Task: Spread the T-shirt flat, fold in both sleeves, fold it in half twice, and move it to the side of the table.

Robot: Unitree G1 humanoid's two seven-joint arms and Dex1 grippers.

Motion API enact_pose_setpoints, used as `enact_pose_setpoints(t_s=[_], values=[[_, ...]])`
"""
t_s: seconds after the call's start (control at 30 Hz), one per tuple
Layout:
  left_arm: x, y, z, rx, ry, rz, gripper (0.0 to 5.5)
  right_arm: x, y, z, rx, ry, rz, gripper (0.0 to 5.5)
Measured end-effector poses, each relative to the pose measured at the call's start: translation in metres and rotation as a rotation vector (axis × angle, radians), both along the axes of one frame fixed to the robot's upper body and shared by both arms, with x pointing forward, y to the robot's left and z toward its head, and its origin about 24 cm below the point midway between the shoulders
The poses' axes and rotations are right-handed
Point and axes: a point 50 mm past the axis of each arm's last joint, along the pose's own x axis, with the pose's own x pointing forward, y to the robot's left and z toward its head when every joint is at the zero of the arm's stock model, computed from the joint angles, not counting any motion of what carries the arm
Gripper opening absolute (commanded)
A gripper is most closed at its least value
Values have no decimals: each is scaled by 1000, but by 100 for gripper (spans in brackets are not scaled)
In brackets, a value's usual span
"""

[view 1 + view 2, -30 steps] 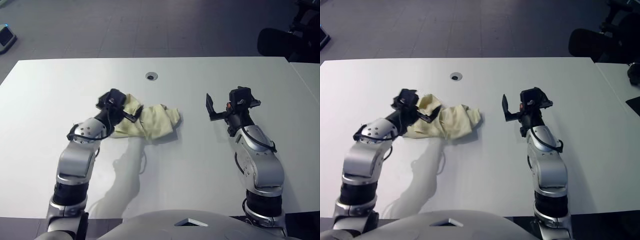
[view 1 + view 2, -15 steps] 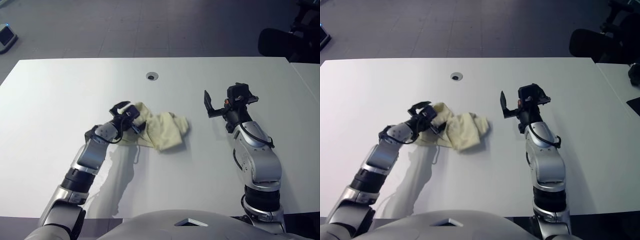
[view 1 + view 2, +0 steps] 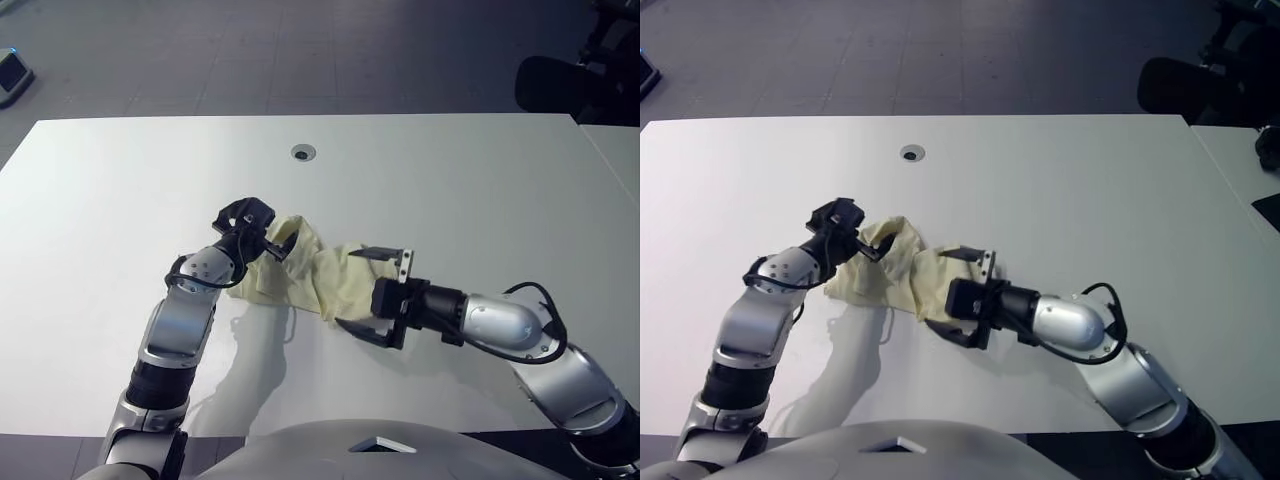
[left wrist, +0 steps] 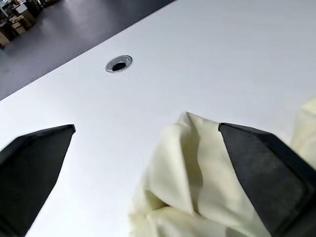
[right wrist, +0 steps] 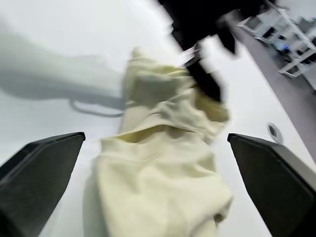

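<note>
One T-shirt (image 3: 305, 275) on the bench (image 3: 480, 170), pale yellow, and it's a crumpled heap: bunched, creased, not spread flat. It sits a bit left of ctr, nearer the robot's side than the far edge.

Two hands on the job, one at each end of it. The left hand (image 3: 266, 234) is at the shirt's left, far end. Its two fingers (image 4: 34, 163) stand wide apart w/ a raised ridge of cloth btwn them, not pinched.

The right hand (image 3: 348, 288) comes in low from the right, arm stretched across the bench. Its two fingers (image 5: 34, 173) are spread too, one over the far side of the shirt's right end, the other at the near side, w/ the cloth's edge in the gap. Whether any pad touches fabric, can't tell.

The two hands are near each other, and the heap spans the space btwn them. Beyond the shirt, toward the far edge, there's one small round hole (image 3: 303, 152) in the bench top, well apart from the cloth.
</note>
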Motion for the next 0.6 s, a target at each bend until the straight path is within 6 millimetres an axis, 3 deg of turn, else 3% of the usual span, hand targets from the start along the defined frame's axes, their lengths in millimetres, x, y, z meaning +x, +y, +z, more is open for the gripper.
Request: enact_pose_setpoints(t_s=[0.13, 0.3, 0.6], values=[[1, 6, 15, -11, -27, 26, 540, -2, 5, -11, -57, -44, 62, 537], [8, 8, 29, -18, -63, 35, 540, -2, 5, -21, -115, -85, 83, 453], [8, 12, 29, 19, -67, 51, 540, -2, 4, -27, -156, -122, 87, 324]])
